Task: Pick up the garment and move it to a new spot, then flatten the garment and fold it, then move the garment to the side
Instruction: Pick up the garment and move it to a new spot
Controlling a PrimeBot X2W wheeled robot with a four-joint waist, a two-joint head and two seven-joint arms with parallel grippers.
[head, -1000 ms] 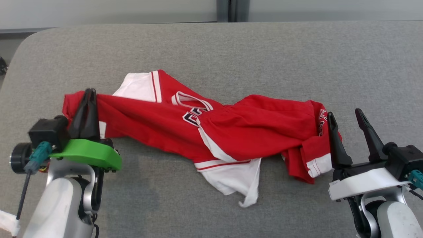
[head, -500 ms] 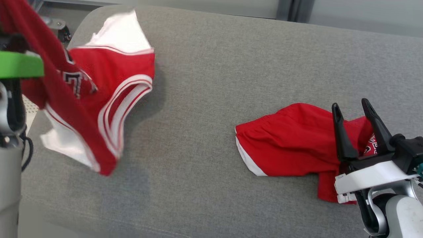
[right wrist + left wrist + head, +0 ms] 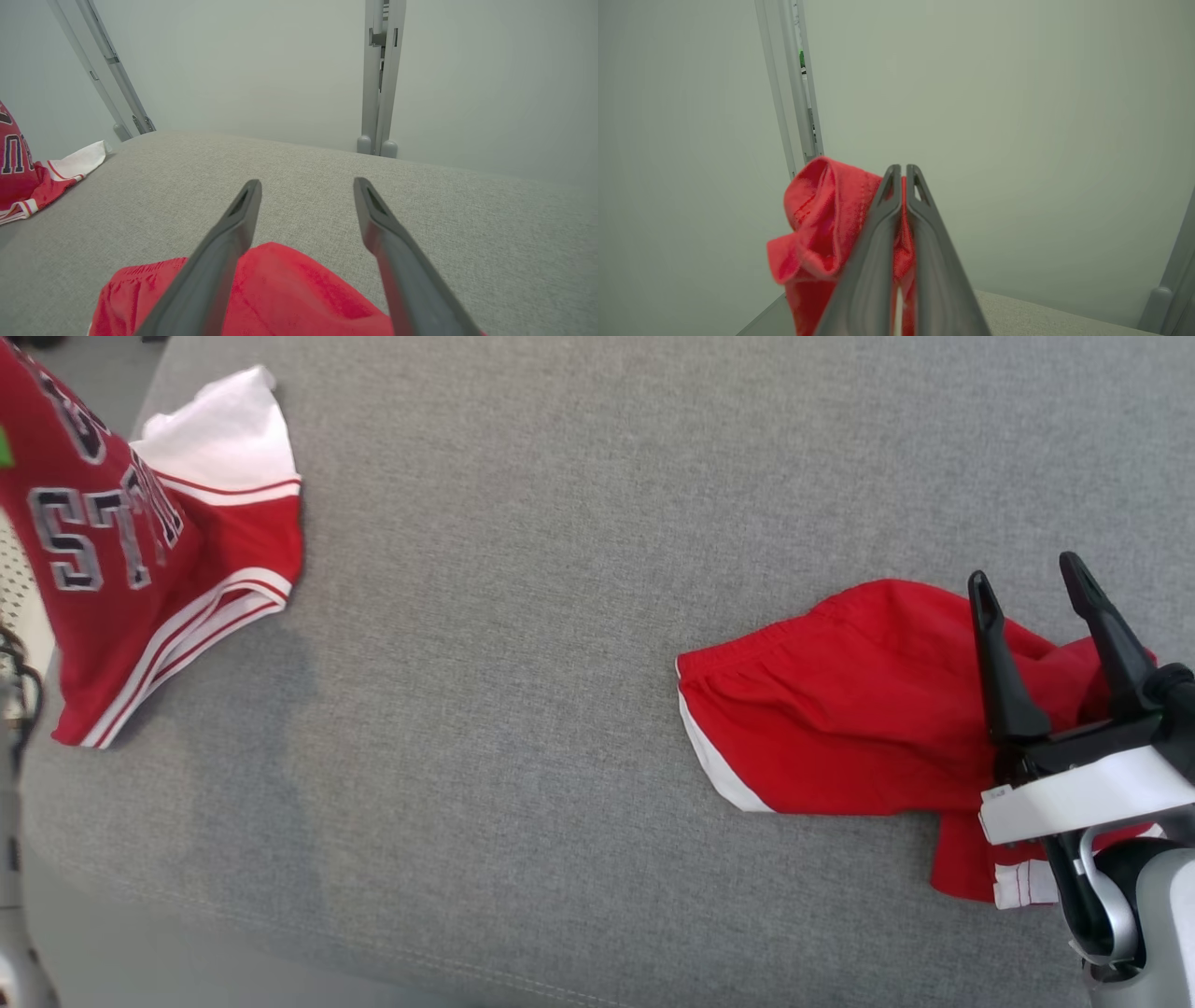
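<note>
Nearest, above the red shorts (image 3: 840, 709) lying on the table (image 3: 523, 728): right pincer (image 3: 1024, 571), released and empty. Farther left, by the table's corner: red jersey (image 3: 140, 579) dangling from the left pincer (image 3: 900, 169), clenched on a bunched edge. Carry well clear of the shorts, lower slowly, lay hem first to limit wrinkling.

Red jersey (image 3: 140, 569), white trim, dark block lettering, hung bunched at upper left of frame; white panel trailed on grey fabric surface (image 3: 523, 616).
</note>
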